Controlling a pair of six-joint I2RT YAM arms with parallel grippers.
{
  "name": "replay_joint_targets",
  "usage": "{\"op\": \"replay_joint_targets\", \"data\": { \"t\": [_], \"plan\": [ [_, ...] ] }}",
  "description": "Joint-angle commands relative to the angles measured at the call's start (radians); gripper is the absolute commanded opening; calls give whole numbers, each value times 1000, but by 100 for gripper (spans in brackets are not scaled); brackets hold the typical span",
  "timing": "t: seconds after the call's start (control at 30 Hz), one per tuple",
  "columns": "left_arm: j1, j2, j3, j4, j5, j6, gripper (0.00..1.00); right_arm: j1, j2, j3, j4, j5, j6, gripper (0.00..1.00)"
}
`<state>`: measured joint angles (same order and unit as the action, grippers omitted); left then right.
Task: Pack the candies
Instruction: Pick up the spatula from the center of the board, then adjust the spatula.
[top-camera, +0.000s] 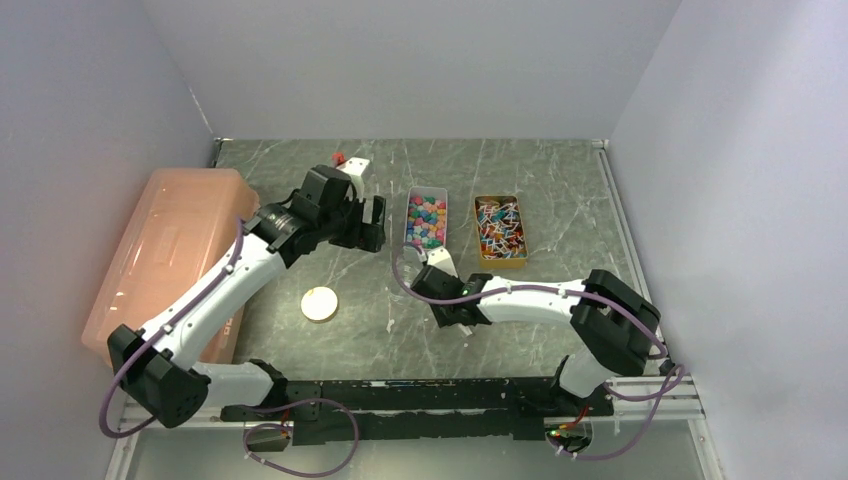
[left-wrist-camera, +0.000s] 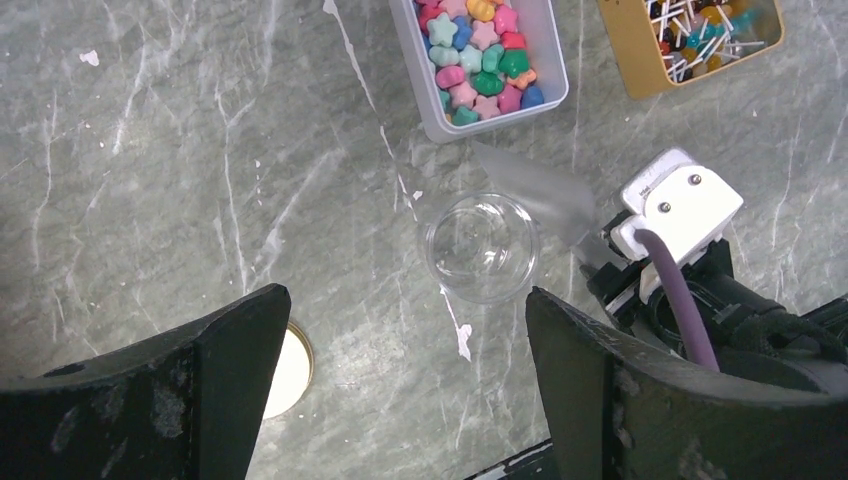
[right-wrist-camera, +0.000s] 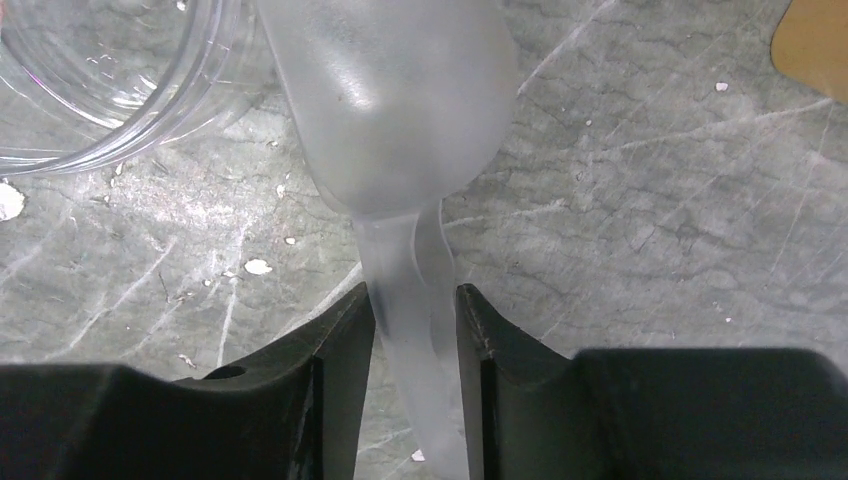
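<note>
Closing on a scoop: right gripper
Jaws straddle its handle; left gripper gapes empty; candies at twelve o'clock of the jar.

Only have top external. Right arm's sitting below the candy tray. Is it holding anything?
Observer: Not yet. In the right wrist view, the right fingers are still closing from both sides of the handle of a frosted scoop.
Operator: Loaded?
Observer: No. None of the candies shows in its bowl in either wrist view.
Operator: Any container near it?
Observer: The left wrist view shows a clear jar standing open and empty on the table, right beside the scoop's bowl.
</note>
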<state>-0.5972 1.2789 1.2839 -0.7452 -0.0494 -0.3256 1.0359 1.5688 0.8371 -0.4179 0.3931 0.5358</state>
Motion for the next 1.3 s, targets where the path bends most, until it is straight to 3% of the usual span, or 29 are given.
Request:
{"op": "replay_joint_targets", "data": {
  "t": [0.0,0.43,0.83,1.27],
  "plan": [
    [-3,-73,-60,48,-7,24,94,9,-8,40,-22,40,18,34],
    [-3,-122,-116,95,7,3,94,14,-148,11,-96,38,23,3],
    [-4,-201,-125,110,116,16,94,13,-520,-36,-244,-166,-78,2],
    [-3,-370,-162,45,568,169,94,12,-733,74,-352,-611,-227,3]
  ]
}}
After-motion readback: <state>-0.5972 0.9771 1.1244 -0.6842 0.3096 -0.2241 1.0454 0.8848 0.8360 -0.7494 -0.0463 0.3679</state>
